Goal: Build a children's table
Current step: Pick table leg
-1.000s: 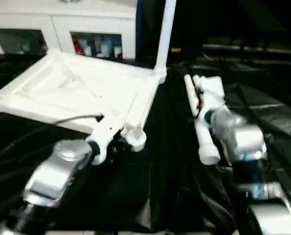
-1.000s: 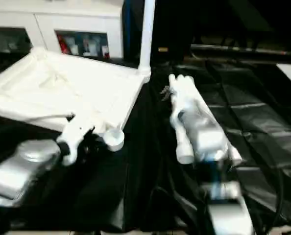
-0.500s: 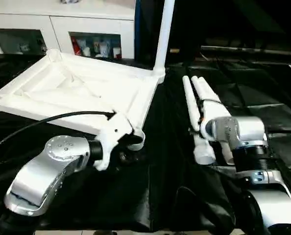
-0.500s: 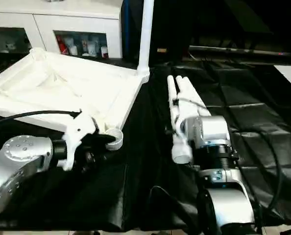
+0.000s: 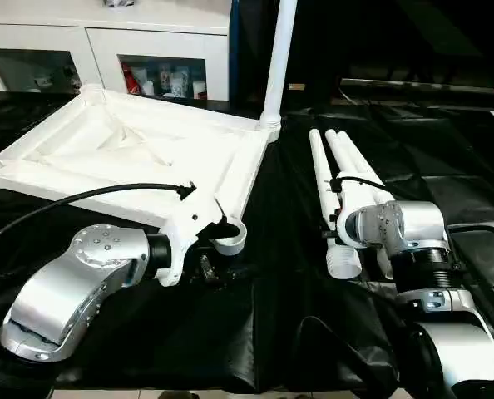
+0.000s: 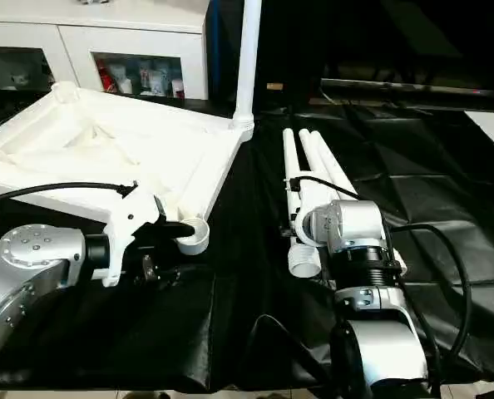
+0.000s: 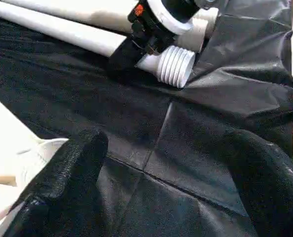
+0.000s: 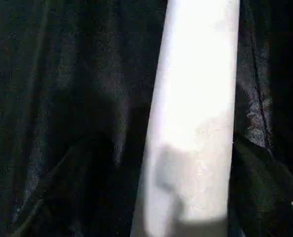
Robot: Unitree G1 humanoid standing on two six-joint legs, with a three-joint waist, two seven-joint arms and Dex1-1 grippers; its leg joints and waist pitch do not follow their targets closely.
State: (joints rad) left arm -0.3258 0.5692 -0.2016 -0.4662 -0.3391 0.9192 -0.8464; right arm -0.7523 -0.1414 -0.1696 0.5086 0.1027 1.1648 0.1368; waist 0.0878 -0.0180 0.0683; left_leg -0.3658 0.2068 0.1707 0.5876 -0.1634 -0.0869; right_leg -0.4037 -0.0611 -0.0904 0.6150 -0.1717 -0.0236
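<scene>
While the right forearm (image 5: 397, 229) covers its own gripper in both head views, the left wrist view catches the right gripper (image 7: 149, 32) as a black block sitting on a lying leg, just behind that leg's ribbed end (image 7: 178, 66). Can't tell whether its jaws grip the leg or just straddle it: in the right wrist view the leg (image 8: 193, 123) runs up mid-frame and everything beside it is dark on dark.

The left gripper (image 7: 161, 182) has jaws wide apart, with nothing but black sheet (image 5: 272, 332) between them. In the head views it is half hidden under its white mount, just beside the near corner socket (image 5: 229, 238) of the table top (image 5: 130, 150), lower centre-left of frame. The left wrist view shows a sliver of that socket at its left edge.

The table top lies ribbed side up, upper left of frame, on the sheet. An upright leg (image 5: 278, 58) stands in its far right corner socket, cut off by the top edge. The lying legs (image 5: 320, 170) are at centre right, side by side; the near ends are partly hidden by the right forearm, so the count is unclear, at least two. The cabinet (image 5: 106, 41) along the top edge is cropped. A black cable (image 5: 81, 199) crosses the top's near rim.
</scene>
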